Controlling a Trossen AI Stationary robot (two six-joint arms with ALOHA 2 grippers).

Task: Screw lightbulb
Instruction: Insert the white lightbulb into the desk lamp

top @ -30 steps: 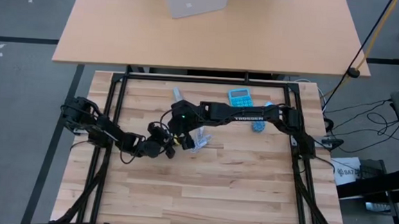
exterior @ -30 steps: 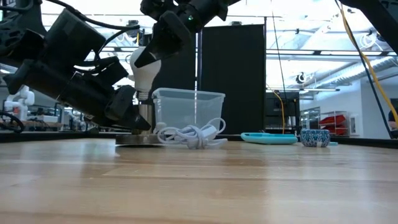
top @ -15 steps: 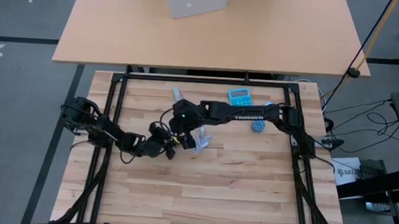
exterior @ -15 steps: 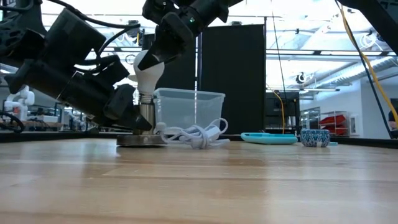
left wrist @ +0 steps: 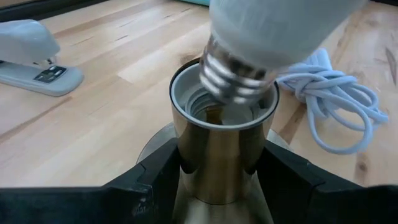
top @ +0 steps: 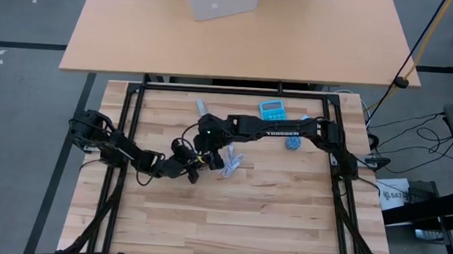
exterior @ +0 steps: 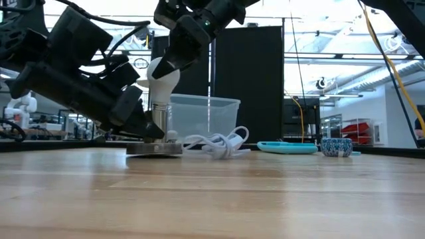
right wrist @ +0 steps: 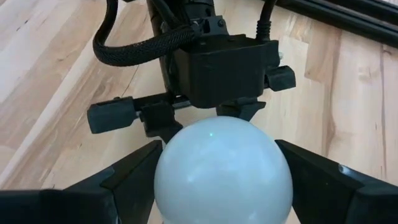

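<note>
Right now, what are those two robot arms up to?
They are fitting a lightbulb into a lamp socket on a wooden table. The right gripper holds the bulb by its round white head and has its screw end at the socket's mouth, tilted and not yet seated. The left gripper clamps the metal socket to keep it steady. A coiled white cable lies beside the socket's base.
</note>
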